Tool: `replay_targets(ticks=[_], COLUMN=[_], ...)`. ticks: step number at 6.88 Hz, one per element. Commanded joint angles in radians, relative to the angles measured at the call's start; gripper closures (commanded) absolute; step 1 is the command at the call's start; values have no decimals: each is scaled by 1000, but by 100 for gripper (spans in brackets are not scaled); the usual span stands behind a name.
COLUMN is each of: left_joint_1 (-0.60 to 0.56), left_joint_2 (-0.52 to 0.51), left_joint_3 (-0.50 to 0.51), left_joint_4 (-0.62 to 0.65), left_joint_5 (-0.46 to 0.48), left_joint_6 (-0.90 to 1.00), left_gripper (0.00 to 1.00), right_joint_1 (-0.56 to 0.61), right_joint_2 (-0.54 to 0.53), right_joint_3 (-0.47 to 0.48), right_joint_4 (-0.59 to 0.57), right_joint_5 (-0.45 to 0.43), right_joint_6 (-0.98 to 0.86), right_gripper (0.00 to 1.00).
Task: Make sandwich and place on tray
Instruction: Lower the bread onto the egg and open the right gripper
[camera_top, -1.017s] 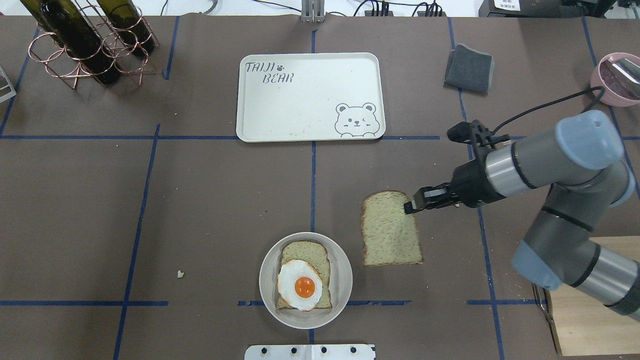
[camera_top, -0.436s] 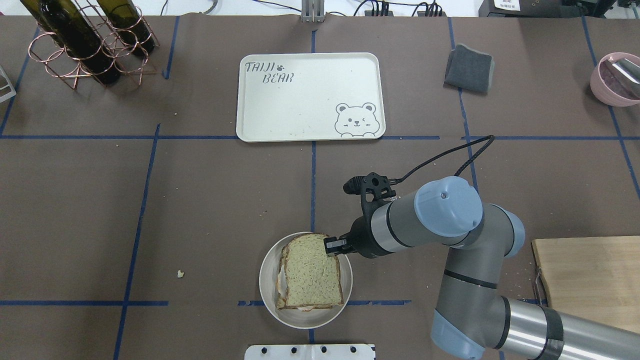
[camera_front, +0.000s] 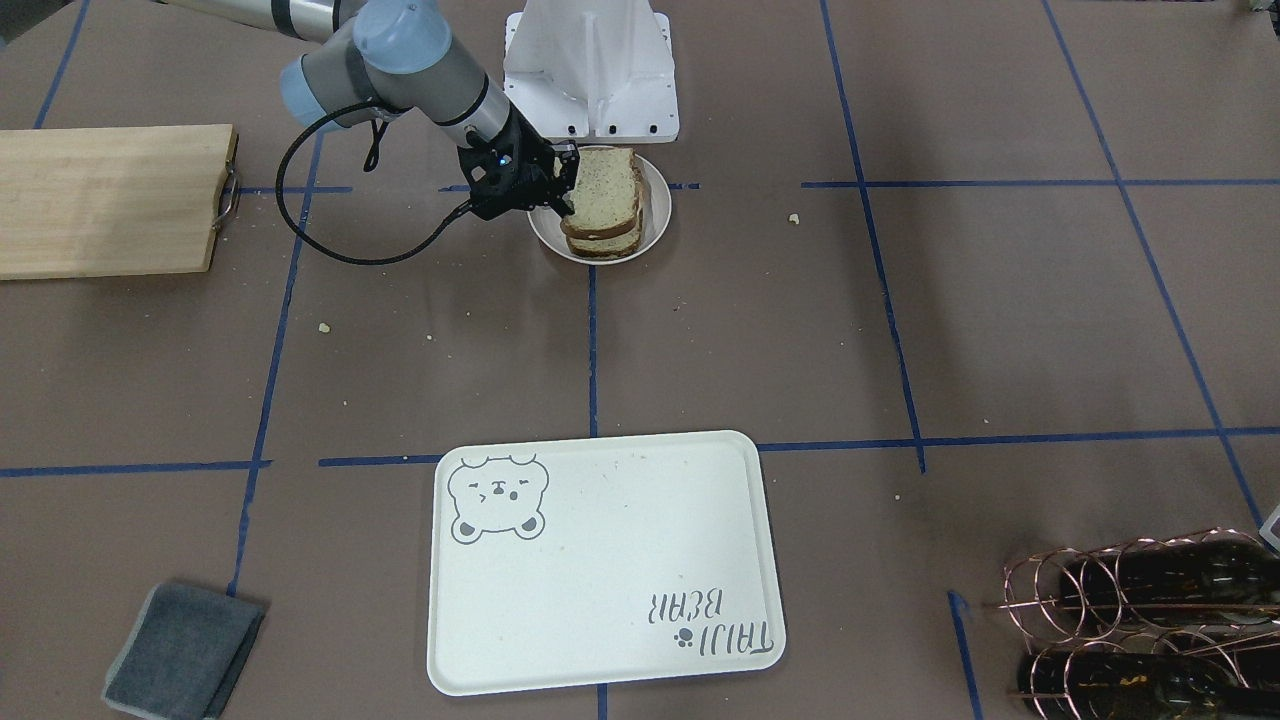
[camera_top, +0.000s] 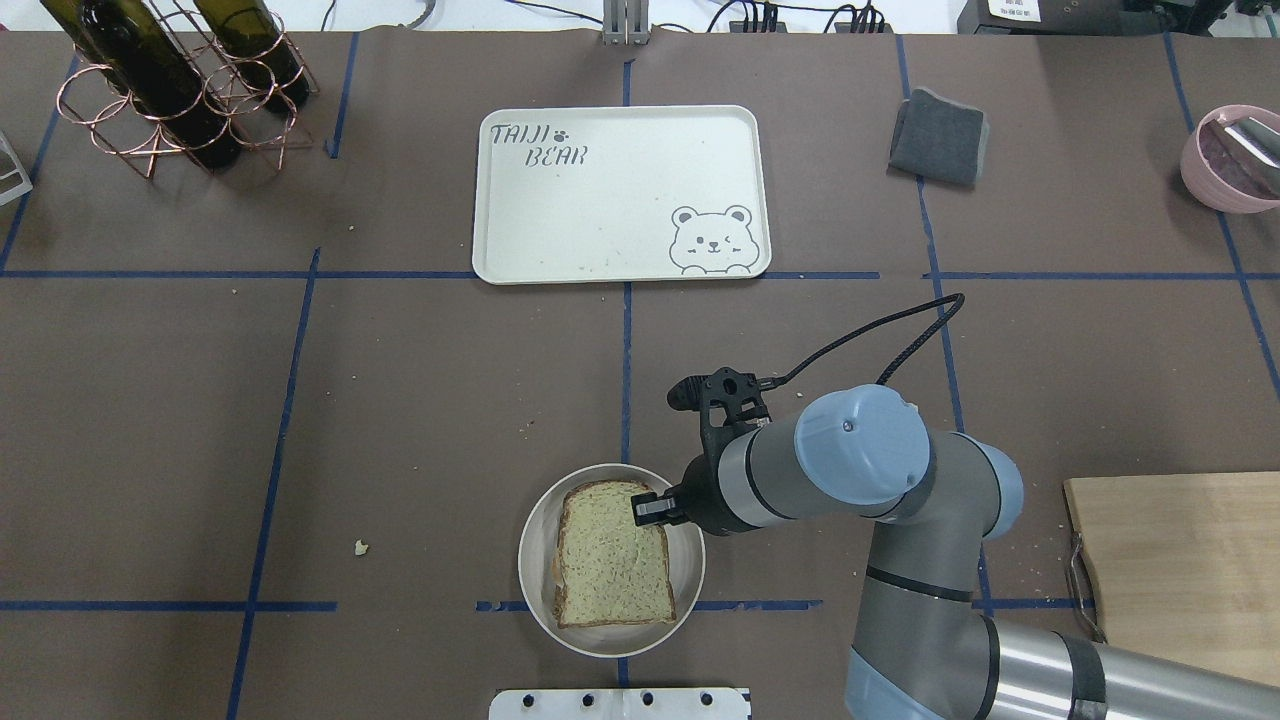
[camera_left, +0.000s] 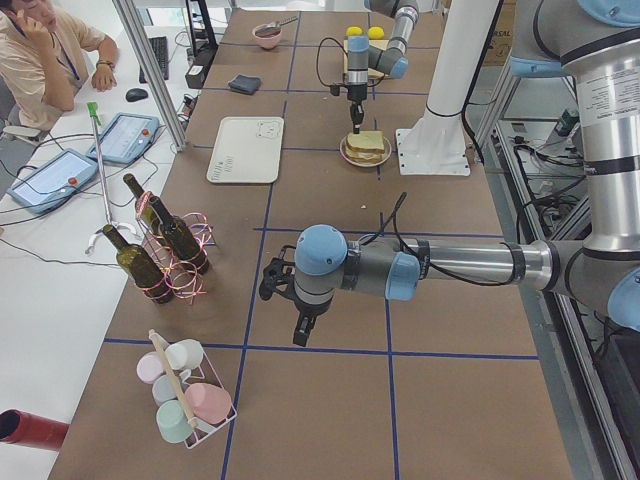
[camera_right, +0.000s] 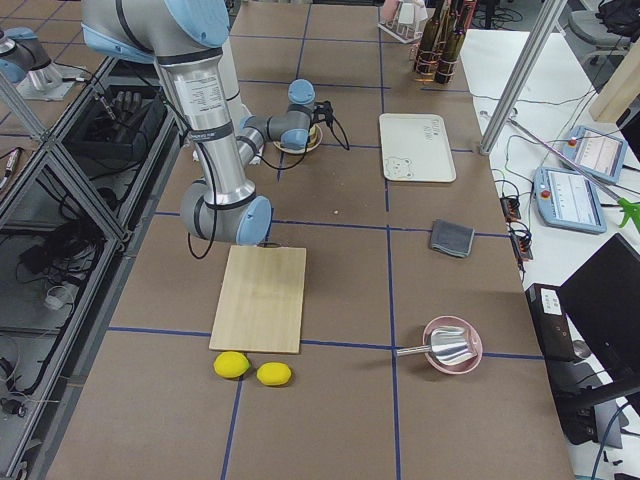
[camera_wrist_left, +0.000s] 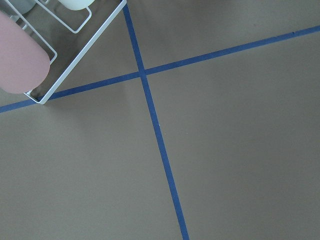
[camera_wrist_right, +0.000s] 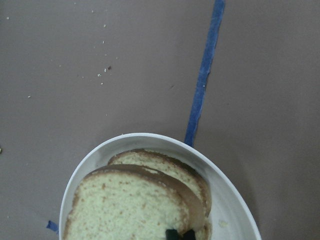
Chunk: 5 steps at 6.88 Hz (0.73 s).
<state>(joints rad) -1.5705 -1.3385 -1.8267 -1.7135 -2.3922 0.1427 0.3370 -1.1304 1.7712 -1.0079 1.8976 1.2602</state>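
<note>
Pale speckled top bread slice (camera_top: 608, 560) laid in round white dish (camera_top: 536, 565).
Right gripper (camera_top: 643, 509) jaws pinch its corner, apparently for alignment.

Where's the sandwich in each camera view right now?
Front-facing: top centre, sandwich in its white dish.
Overhead: bottom centre.
Exterior left: top centre.
Exterior right: upper left, beside the arm.
Left wrist: not in view.
Right wrist: bottom left.
Shared landmark: the white dish under it.

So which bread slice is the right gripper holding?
The top slice, pinched at its corner by the right gripper; the bottom slice lies underneath in the dish.
</note>
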Motion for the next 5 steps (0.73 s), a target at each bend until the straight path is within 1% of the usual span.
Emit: replay_targets(ticks=[1,2,3,4,5], left_joint_1=[0,0,0,0,0], left_joint_2=[-1,-1,-4,-5,-5], left_joint_3=[1,0,-12,-10,0], left_joint_4=[0,-2,-2,-73,-159], left_joint_5=[1,1,2,11,15], left_joint_6=[0,0,0,-2,-3], left_gripper=[0,0,0,0,0], right_joint_1=[-3,52,112,191,280], right_joint_2=[14,17,17,17,11], right_joint_3=[-4,17,77,120,120], right_joint_4=[-11,-87,-229,-341,-410], right_joint_5=[-34,-22,-3,53,96], right_joint_6=[1,-4,-28,-103,-204], right_gripper=[0,0,0,0,0])
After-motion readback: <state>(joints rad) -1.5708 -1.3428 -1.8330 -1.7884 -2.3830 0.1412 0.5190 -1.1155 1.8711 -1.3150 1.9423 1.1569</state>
